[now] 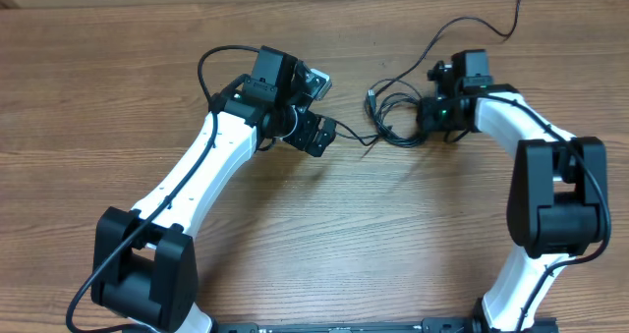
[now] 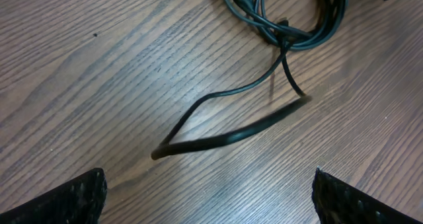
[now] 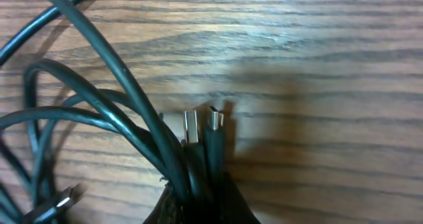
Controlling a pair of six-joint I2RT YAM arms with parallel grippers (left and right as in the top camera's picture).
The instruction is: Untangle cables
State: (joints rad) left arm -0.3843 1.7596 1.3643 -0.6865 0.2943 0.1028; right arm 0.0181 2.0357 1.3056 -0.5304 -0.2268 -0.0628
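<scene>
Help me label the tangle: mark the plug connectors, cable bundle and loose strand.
plug connectors (image 3: 190, 126): right wrist view, silver tip of left plug.
cable bundle (image 1: 401, 141): overhead view, lower edge of coil.
loose strand (image 2: 225, 139): left wrist view, mid-length.

Wood-grain table (image 1: 324, 235) fills whole view — mid-brown, grain running sideways, soft shadows, even light.

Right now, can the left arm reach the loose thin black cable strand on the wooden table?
Probably yes: its tool stands open just short of the loose black strand, with only bare wood between them.
</scene>
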